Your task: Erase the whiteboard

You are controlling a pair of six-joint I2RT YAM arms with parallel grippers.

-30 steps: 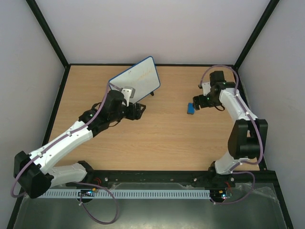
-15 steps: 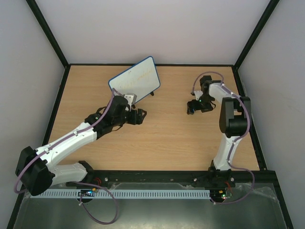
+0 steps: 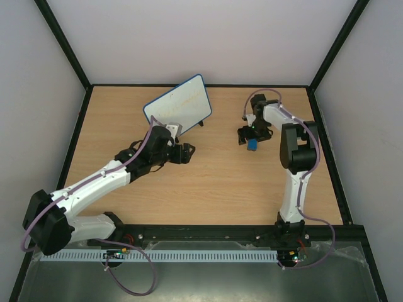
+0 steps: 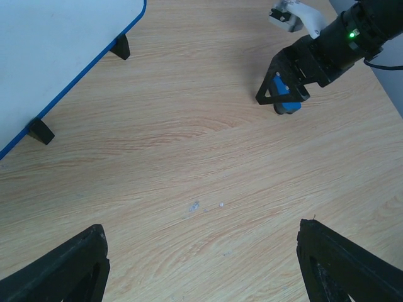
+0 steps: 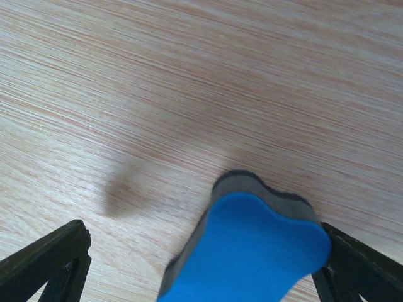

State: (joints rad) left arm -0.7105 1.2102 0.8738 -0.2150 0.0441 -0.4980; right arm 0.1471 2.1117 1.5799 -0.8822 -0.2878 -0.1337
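The whiteboard [image 3: 179, 102], white with a blue frame and black feet, stands tilted at the back left; its corner [image 4: 56, 44] shows in the left wrist view. My left gripper [image 3: 184, 153] [image 4: 201, 267] is open over bare wood just in front of the board, holding nothing. A small blue eraser [image 3: 252, 145] [image 5: 252, 251] [image 4: 286, 100] with a grey pad lies on the table. My right gripper [image 3: 249, 137] [image 5: 201, 264] is open around it. The eraser sits against the right finger [image 5: 362, 267], with a wide gap to the left finger [image 5: 50, 264].
The wooden table [image 3: 208, 182] is fenced by a black frame and white walls on three sides. The right arm is folded high, its elbow [image 3: 296, 151] near the right side. Both arm bases [image 3: 201, 236] sit on the black rail at the near edge.
The right arm has folded and swung left, bringing its gripper down over the eraser. The left gripper has come down a little in front of the board.
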